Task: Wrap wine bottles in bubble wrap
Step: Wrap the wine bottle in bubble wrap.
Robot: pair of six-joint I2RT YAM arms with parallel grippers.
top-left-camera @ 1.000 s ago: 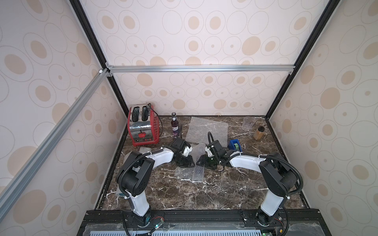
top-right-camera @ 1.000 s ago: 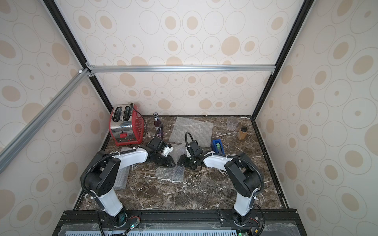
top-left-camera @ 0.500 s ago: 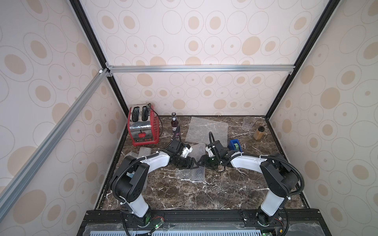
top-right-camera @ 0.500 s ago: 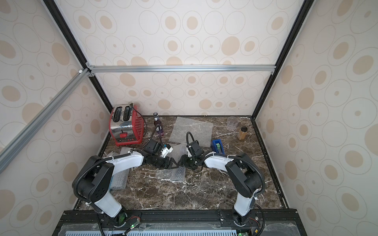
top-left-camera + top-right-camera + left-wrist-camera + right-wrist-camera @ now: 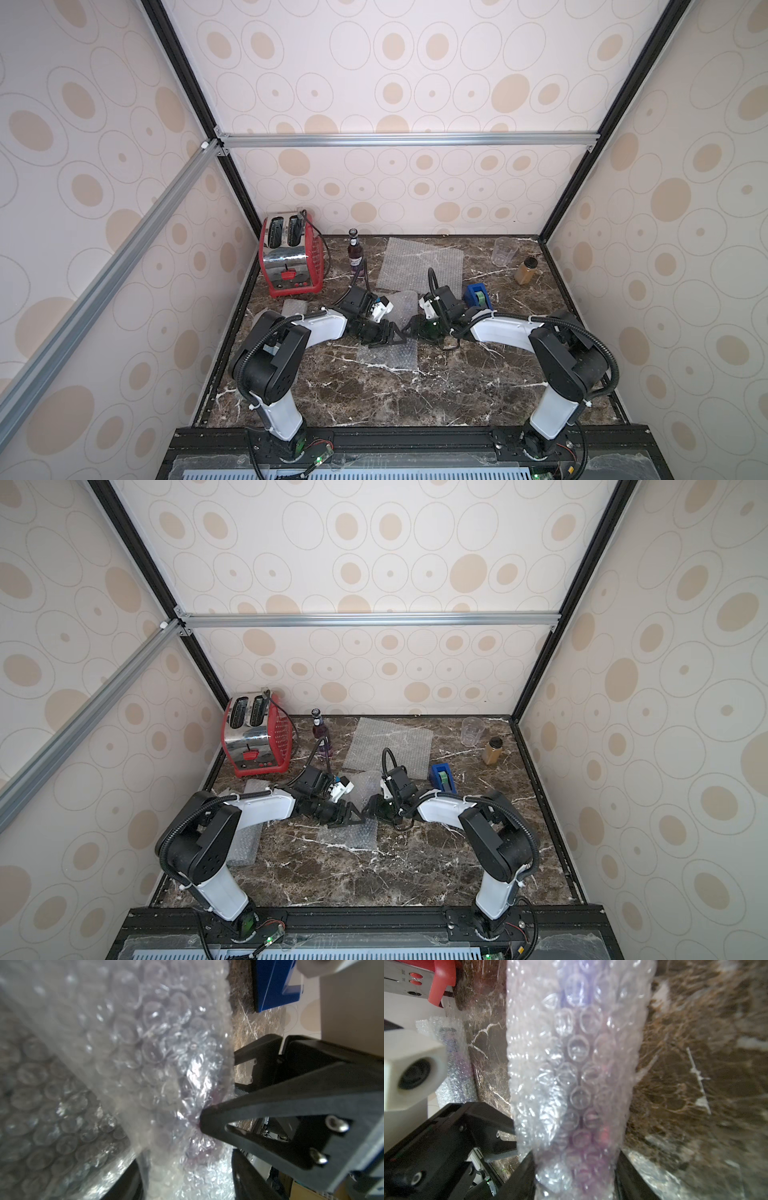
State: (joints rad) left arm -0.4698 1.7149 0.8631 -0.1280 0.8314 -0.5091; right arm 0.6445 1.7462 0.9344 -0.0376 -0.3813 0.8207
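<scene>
Marble bench [image 5: 415, 395], centre: bubble-wrapped purple wine bottle [image 5: 581, 1084] runs rearward from between facing hands, right hand [image 5: 413, 328] clamping it, left hand [image 5: 388, 334] straddling it, grip indeterminate.

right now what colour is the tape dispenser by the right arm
The tape dispenser is blue, holding a green roll; clearest in a top view.
</scene>
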